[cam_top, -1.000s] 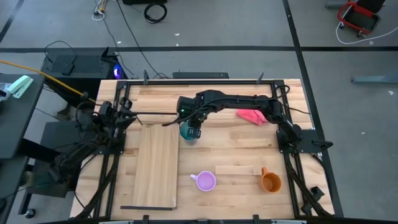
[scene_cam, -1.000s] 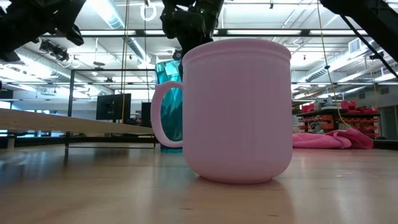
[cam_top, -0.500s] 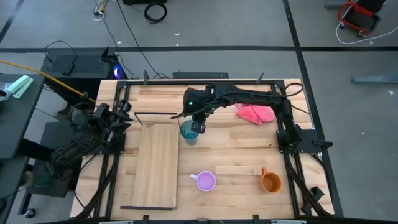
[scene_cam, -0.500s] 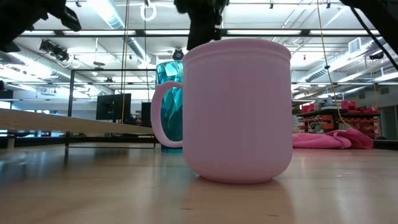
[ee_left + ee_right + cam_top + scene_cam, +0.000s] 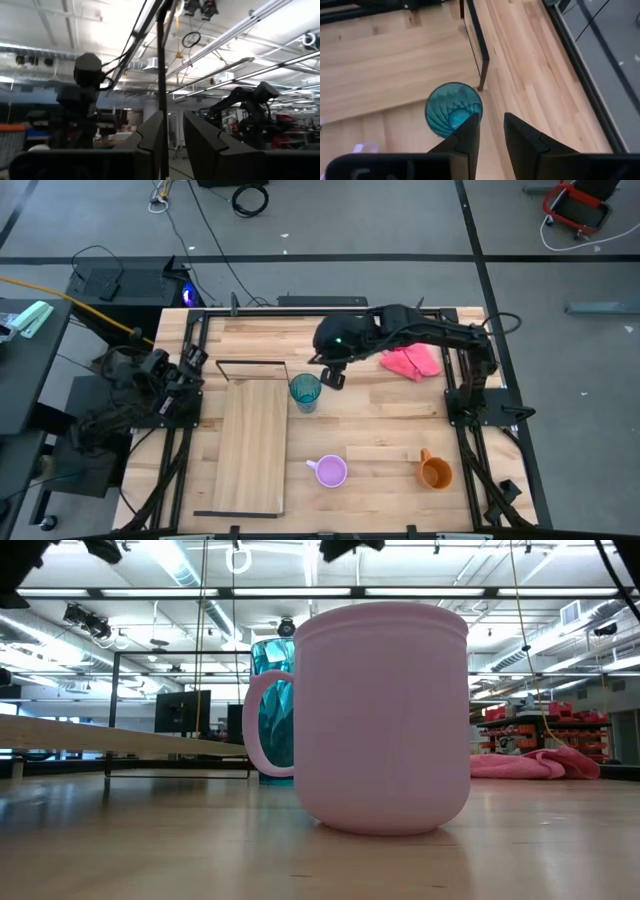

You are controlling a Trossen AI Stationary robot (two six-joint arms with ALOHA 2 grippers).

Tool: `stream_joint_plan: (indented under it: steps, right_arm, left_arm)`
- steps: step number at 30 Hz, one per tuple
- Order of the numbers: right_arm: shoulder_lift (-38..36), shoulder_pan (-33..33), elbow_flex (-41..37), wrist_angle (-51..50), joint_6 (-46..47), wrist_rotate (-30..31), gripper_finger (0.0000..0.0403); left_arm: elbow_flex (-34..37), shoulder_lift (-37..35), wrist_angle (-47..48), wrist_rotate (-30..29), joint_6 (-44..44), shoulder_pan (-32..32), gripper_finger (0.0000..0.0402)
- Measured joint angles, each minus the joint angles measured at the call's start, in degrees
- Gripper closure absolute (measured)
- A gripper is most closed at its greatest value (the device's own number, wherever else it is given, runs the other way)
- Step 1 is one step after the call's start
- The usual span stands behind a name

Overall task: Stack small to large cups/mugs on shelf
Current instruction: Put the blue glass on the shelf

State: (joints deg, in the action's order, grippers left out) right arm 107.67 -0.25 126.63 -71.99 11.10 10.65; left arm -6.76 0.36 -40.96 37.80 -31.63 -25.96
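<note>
From above, the tall see-through teal tumbler (image 5: 305, 392) stands upright on the plank table (image 5: 380, 415), just beside the far right corner of the long pale wood shelf board (image 5: 252, 445) with its thin black wire frame (image 5: 250, 363). The right gripper (image 5: 333, 376) hangs just right of the tumbler and apart from it, holding nothing. A crumpled pink cloth (image 5: 410, 361) lies further right, toward the far edge. Near the front sit the lilac mug with a handle (image 5: 330, 471) and, well to its right, the squat orange mug with a handle (image 5: 434, 471). The left gripper (image 5: 192, 358) moves above the table's left side.

At table height, the lilac mug (image 5: 380, 720) fills the middle, upright, with the teal tumbler (image 5: 272, 705) behind it on the left. The shelf board (image 5: 110, 739) runs in from the left; the pink cloth (image 5: 540, 764) lies at the right.

The left wrist view shows the left gripper (image 5: 172, 131) aimed up at the ceiling – its fingers (image 5: 200, 137) a narrow gap apart, gripping nothing.

The right wrist view looks down past the right gripper (image 5: 490, 131) – fingers (image 5: 470, 132) slightly parted, empty – onto the tumbler's (image 5: 453, 109) open mouth beside the shelf's wire leg (image 5: 479, 55).
</note>
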Motion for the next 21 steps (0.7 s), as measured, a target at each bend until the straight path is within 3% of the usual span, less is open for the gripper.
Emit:
stream_joint_plan:
  steps: [6,10,18,21]
  right_arm:
    - [-0.77,4.57,0.00,1.18,1.36,1.68,0.0306]
    - [-0.36,7.57,-0.03,1.66,1.40,3.21,0.0306]
    - [0.97,12.30,-0.07,1.68,3.83,6.01,0.0306]
    - [0.95,13.93,-0.06,0.07,6.04,7.51,0.0306]
  left_arm:
    - [-2.79,0.74,-0.02,-5.20,5.59,5.94,0.0321]
    - [-6.26,5.19,0.09,-6.67,8.51,8.88,0.0322]
    - [-18.30,24.88,2.40,-6.49,14.31,16.06,0.0322]
    - [-24.68,31.80,11.81,-6.52,18.21,18.31,0.0325]
